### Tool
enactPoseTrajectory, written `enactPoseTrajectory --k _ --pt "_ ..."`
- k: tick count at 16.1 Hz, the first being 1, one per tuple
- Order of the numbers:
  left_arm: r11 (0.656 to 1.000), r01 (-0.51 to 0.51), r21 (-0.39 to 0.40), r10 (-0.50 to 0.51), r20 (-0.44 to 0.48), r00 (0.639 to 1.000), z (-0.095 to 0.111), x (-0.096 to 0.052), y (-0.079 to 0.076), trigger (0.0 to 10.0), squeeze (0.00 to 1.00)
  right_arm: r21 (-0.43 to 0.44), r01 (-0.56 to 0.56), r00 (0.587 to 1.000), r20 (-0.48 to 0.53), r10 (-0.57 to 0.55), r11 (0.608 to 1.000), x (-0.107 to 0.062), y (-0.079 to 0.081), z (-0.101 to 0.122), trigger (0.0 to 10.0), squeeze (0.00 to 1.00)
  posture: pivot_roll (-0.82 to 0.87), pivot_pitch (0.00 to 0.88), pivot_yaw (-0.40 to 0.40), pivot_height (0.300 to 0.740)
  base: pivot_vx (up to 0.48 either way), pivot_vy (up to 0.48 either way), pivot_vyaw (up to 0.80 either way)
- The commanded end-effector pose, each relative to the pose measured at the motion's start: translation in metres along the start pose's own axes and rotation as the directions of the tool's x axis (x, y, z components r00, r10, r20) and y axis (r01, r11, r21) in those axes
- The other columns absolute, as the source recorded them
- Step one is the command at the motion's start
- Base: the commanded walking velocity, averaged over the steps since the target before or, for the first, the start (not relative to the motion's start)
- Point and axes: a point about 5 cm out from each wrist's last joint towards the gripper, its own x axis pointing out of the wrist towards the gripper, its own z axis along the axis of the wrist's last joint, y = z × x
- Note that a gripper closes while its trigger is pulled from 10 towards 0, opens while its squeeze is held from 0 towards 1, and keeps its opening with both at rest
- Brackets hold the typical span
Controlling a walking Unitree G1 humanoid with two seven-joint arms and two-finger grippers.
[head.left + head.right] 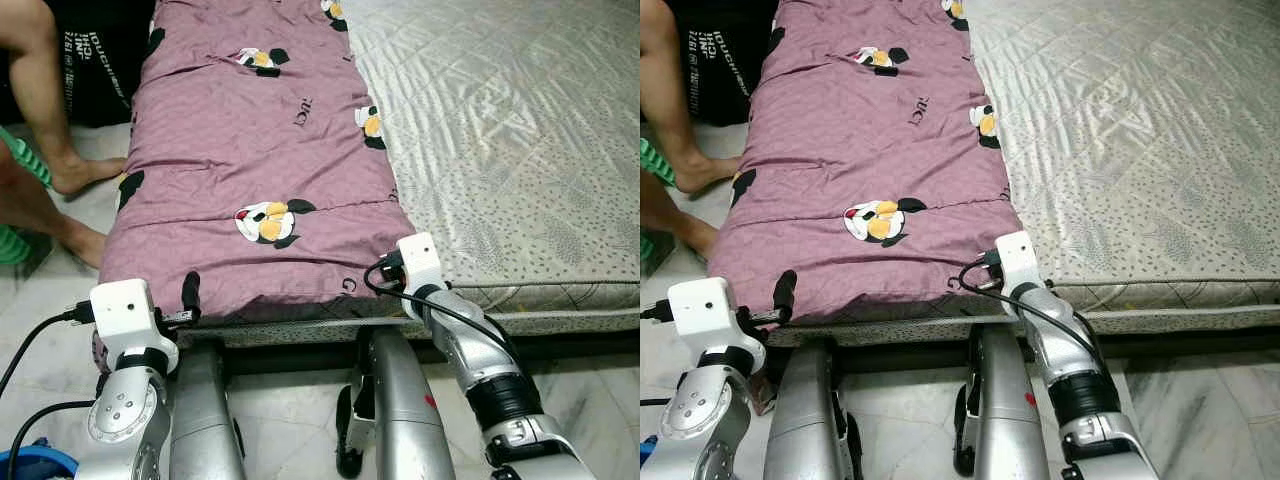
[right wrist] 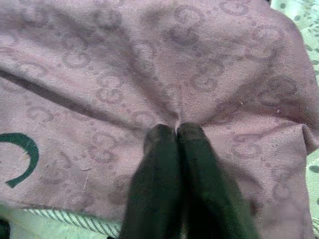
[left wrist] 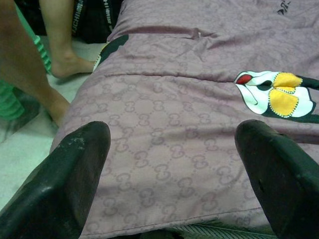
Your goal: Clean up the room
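Right gripper (image 2: 175, 130): fingers pressed together, pinching purple blanket (image 1: 250, 170) at its near corner. Left gripper (image 3: 172, 149): spread wide over blanket's near edge. Mattress (image 1: 500, 130) beneath.

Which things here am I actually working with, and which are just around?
In the job:
purple blanket
left gripper, open at its near edge
right gripper, shut on a pinch of it
mattress underneath

Just around:
person's legs
blue object on the floor
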Motion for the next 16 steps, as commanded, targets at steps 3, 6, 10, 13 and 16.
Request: enactPoseTrajectory --k 3,6,10,13,16 --pt "1.000 -0.010 0.015 0.011 -0.017 1.000 -0.004 -0.001 0.001 10.0 0.00 -0.004 0.008 1.000 -0.021 -0.008 1.000 -0.006 -0.007 -0.008 0.0 0.00 0.09 0.155 -0.058 0.538 0.000 0.000 0.00" --pt "1.000 -0.010 0.017 0.010 -0.016 1.000 -0.003 0.000 0.001 10.0 0.00 -0.009 0.014 0.999 -0.029 -0.014 1.000 -0.011 -0.015 -0.012 0.0 0.00 0.08 0.154 -0.058 0.538 0.000 0.000 0.00" --pt "1.000 -0.013 0.020 0.013 -0.015 1.000 -0.003 0.001 0.002 10.0 0.00 -0.033 0.030 0.998 -0.058 -0.032 0.999 -0.029 -0.038 -0.028 0.0 0.00 0.08 0.152 -0.056 0.538 0.000 0.000 0.00" --pt "1.000 -0.010 0.021 0.010 -0.014 1.000 -0.003 0.002 0.002 10.0 0.00 -0.054 0.037 0.993 -0.108 -0.042 0.998 -0.043 -0.049 -0.044 0.0 0.00 0.07 0.154 -0.055 0.538 0.000 0.000 0.00" --pt "1.000 -0.003 0.024 0.003 -0.014 1.000 -0.003 0.002 0.001 10.0 0.00 -0.054 -0.059 0.978 -0.202 0.047 0.997 -0.063 -0.050 -0.065 0.0 0.00 0.07 0.153 -0.051 0.538 0.000 0.000 0.00"
